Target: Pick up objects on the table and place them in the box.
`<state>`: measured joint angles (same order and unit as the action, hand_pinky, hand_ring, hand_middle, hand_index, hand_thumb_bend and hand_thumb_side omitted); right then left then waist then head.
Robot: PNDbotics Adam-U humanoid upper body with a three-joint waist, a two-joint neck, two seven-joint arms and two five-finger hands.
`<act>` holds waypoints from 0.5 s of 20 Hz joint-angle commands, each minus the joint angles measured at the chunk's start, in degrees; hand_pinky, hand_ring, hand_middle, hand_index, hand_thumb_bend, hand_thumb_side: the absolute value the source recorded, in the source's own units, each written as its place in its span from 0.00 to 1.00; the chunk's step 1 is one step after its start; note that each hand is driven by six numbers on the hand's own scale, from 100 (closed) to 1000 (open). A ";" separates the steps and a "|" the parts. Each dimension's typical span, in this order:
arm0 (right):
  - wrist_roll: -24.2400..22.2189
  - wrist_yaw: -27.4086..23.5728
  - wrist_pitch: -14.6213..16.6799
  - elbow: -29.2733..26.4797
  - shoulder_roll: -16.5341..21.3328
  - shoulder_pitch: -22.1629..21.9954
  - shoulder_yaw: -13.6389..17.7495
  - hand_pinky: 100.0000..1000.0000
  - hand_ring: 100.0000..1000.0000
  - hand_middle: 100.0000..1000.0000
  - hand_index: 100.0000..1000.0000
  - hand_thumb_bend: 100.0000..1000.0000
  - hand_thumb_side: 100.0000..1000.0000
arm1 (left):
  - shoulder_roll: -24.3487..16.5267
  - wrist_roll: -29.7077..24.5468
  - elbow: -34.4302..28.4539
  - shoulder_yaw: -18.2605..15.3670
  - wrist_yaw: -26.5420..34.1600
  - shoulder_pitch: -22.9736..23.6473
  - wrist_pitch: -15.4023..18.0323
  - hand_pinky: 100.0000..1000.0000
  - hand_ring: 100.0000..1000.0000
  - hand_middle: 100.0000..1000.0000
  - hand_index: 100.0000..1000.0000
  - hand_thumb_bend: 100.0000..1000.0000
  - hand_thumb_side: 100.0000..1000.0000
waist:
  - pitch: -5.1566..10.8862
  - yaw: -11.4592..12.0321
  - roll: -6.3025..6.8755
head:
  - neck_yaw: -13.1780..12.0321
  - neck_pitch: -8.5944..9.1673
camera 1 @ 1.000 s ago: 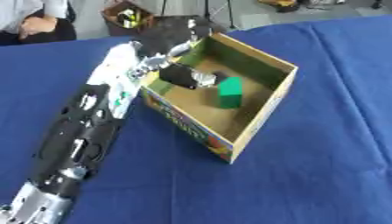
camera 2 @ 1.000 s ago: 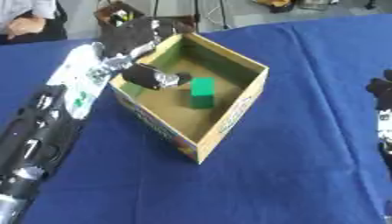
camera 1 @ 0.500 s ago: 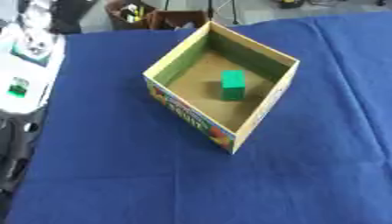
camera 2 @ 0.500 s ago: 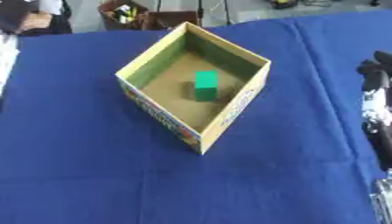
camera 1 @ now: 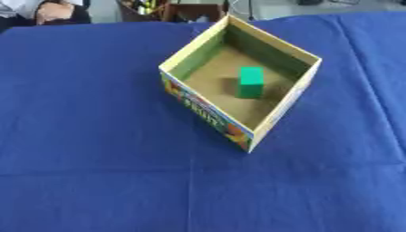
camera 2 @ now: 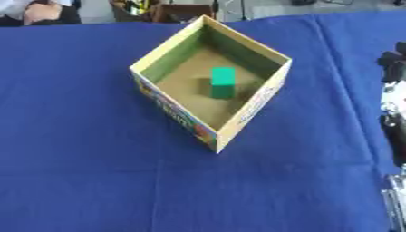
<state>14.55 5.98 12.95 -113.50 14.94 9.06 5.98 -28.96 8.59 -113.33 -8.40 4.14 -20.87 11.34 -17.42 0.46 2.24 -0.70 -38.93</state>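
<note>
Resting on the table: an open cardboard box (camera 1: pixel 208 113), turned so that one corner points toward the robot.
Box look: green walls and a plain brown floor inside, a colourful print on the outer wall at the near left side.
Green block (camera 1: pixel 251 82): it stands inside the box, on the floor, near the middle and a little toward the far right wall; it touches no wall.
Table (camera 1: pixel 87 158): covered with a dark blue cloth, with faint fold lines in front of the box.
Right hand (camera 2: pixel 393 77): only a dark part with some silver shows at the right edge of the right eye view, well apart from the box, to its right; whether its fingers are spread or curled cannot be told.
Left hand: it shows in neither view.
Behind the box: past the far edge of the table, some dark objects with yellow parts (camera 1: pixel 155 6), too blurred to name.
</note>
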 commanded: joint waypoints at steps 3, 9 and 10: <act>0.75 0.85 1.07 -1.09 1.72 0.31 0.58 0.84 0.81 0.59 0.79 0.00 0.53 | 3.87 -0.79 -1.26 -2.00 -2.02 5.47 3.93 0.62 0.68 0.68 0.95 0.32 1.00 | 1.28 0.51 -0.84 | 0.73 -0.52; 0.96 0.71 2.42 -1.09 2.19 0.82 0.41 0.83 0.81 0.59 0.79 0.00 0.53 | 10.05 -2.53 -1.26 -1.74 -2.86 8.47 4.62 0.61 0.68 0.67 0.94 0.27 1.00 | 1.45 1.03 -1.93 | 0.88 -0.33; 0.98 0.62 2.55 -1.09 2.22 0.88 0.40 0.84 0.81 0.59 0.79 0.00 0.53 | 10.56 -2.71 -1.26 -1.58 -2.85 8.65 4.64 0.61 0.69 0.67 0.94 0.26 1.00 | 1.48 1.09 -2.02 | 0.86 -0.25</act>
<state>15.49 6.44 15.05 -113.50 15.77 9.37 6.03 -18.39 6.27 -113.58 -9.62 1.46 -12.00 15.84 -16.98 1.53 0.15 0.08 -39.22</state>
